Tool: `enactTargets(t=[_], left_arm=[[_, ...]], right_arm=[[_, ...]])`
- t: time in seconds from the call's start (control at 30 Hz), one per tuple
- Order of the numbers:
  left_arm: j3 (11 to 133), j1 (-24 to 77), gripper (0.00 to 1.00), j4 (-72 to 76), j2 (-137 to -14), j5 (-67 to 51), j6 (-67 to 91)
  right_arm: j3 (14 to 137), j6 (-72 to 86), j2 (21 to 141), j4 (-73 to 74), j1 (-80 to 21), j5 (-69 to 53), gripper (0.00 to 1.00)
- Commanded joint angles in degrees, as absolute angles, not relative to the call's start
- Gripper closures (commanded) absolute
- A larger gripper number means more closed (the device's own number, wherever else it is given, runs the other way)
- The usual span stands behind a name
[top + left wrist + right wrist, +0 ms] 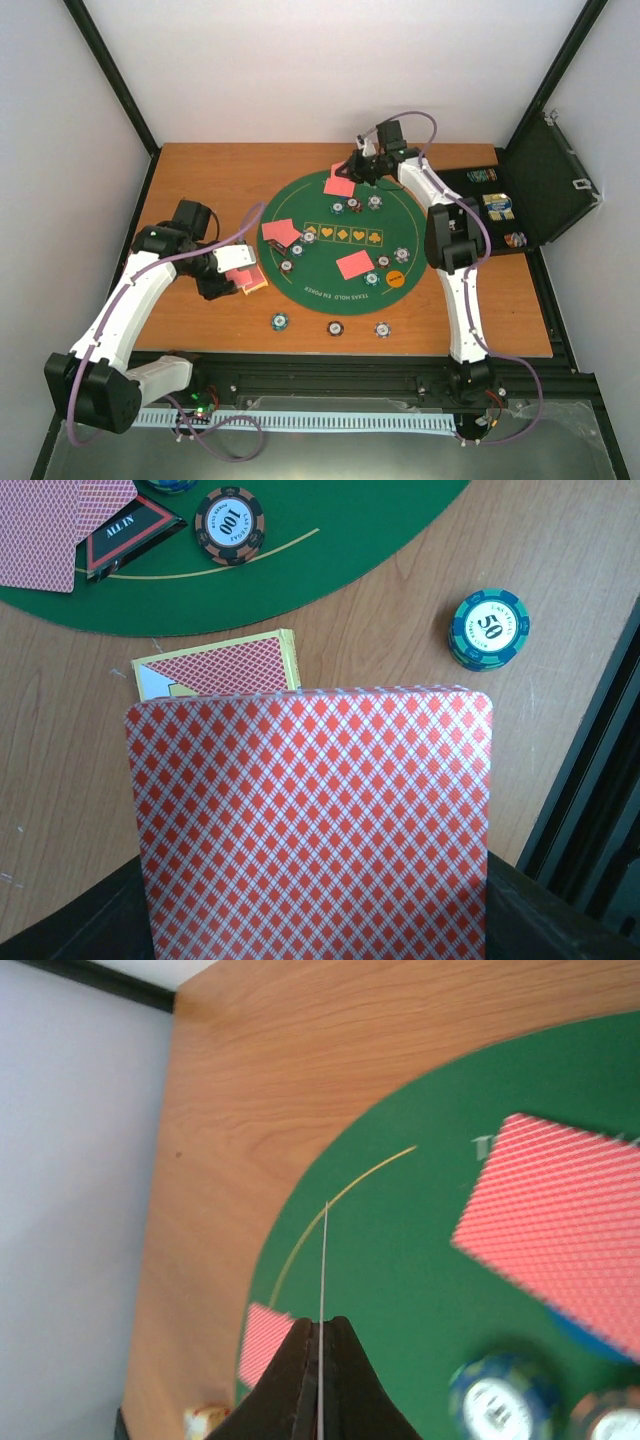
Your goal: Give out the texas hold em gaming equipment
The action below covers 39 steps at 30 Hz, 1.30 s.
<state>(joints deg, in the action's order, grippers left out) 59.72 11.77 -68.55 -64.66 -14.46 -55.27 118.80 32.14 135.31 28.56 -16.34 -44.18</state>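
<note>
- Roughly midway, I'd judge: dealt cards (355, 265) and striped chips (352, 207) lie on the round green felt mat (300, 200); three more chips (281, 321) sit on the near wood surface (200, 180).
- Left hand (236, 270) is clamped on a glossy diamond-patterned card (310, 820) deck, over the yellow-edged deck box (215, 670), left of the mat.
- Right hand (320, 1332) is pinched on a thin card (323, 1250), seen edge-on over the mat's far side.
- Remaining: the black case (545, 170) at right holds more chips.

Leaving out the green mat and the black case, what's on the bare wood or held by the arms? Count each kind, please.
Poker chips on the wood: 3
Card box: 1
Things held: 2, the left card deck and the right card
Total: 6
</note>
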Motion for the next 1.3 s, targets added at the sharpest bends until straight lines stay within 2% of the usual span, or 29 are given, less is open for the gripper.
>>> enactTargets(t=[0.0, 0.23, 0.33, 0.4, 0.43, 0.67, 0.83, 0.97, 1.27], left_arm=[[62.08, 11.60, 0.99, -68.59, -65.28, -16.33, -54.24], [61.52, 11.60, 0.99, -68.33, -65.31, -15.65, -54.62], [61.95, 11.60, 0.99, -68.34, -65.29, -15.63, -54.69], [62.37, 11.60, 0.99, -68.37, -65.54, -15.76, -54.67], [62.54, 11.60, 0.99, -68.50, -65.68, -15.89, -54.64], [61.74, 11.60, 0.99, -68.47, -64.94, -16.07, -54.61], [60.22, 11.60, 0.99, -67.61, -64.09, -15.03, -55.11], [60.15, 11.60, 0.99, -67.09, -64.43, -15.37, -54.81], [62.52, 11.59, 0.99, -67.63, -66.31, -15.93, -53.79]], right_arm=[[130.68, 30.52, 144.84, 36.28, -16.02, -44.16, 0.96], [139.30, 34.07, 151.98, 35.44, -14.98, -44.03, 0.83], [139.18, 33.12, 152.23, 37.17, -14.88, -42.44, 0.75], [138.94, 32.15, 152.27, 39.11, -14.85, -41.23, 0.61], [138.88, 31.53, 152.25, 40.53, -14.78, -40.44, 0.59], [133.31, 27.56, 146.18, 44.49, -14.21, -33.72, 0.57], [132.06, 25.30, 139.87, 47.60, -14.06, -29.74, 0.48], [124.32, 25.34, 131.61, 44.56, -14.13, -30.02, 0.36], [89.75, 30.76, 106.15, 27.58, -22.01, -33.26, 0.25]])
